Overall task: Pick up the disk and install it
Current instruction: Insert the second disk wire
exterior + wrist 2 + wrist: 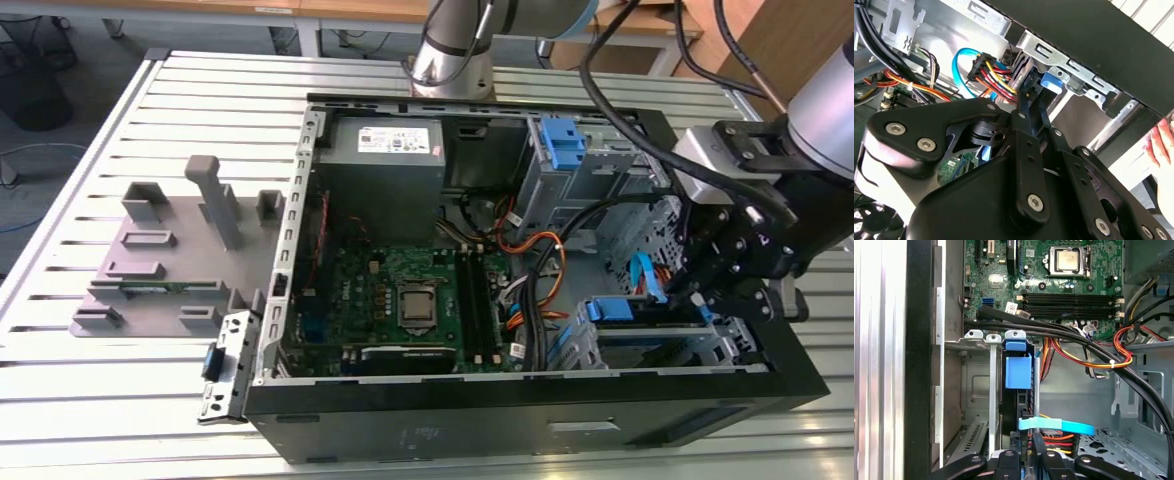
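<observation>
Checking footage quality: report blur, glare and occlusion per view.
Exterior view: evenly lit, sharp. Second wrist view: the black metal claw looms large and hides much; bright overexposed patch at one corner. First wrist view: green motherboard crisp, ribbed silver table washed pale.

1. This is a robotics lab or test workshop: an opened computer case [534, 270] lies on its side in the middle of the exterior view, motherboard [407, 300] and cables exposed.
2. It rests on a slotted aluminium surface [120, 400] of the kind used for mounting rigs.
3. A grey fixture block [167, 255] with slots sits at centre left.
4. The robot arm's base [454, 50] stands at top centre, with wooden desks [347, 10] behind.
</observation>
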### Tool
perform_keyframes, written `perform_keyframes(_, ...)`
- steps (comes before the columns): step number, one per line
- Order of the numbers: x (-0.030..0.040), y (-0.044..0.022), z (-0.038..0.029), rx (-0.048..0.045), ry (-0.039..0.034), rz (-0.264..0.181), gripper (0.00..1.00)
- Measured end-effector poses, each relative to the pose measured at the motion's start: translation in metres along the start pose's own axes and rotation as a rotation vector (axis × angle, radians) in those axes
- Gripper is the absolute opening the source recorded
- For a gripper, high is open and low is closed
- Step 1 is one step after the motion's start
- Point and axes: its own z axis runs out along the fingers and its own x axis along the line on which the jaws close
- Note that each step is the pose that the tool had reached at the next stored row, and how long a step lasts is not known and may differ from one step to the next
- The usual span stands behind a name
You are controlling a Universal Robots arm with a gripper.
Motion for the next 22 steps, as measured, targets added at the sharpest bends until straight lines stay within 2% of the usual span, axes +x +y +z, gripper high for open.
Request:
perform_keyframes(9, -0.0004, 0.0001, -0.0231, 0.0, 0.0002, 0.0, 0.24)
perform_keyframes(16, -0.0004, 0.0004, -0.0238, 0.0, 0.0001, 0.0, 0.24)
perform_keyframes(22, -0.0004, 0.0081, -0.0236, 0.0017, 0.0, 0.0, 0.24)
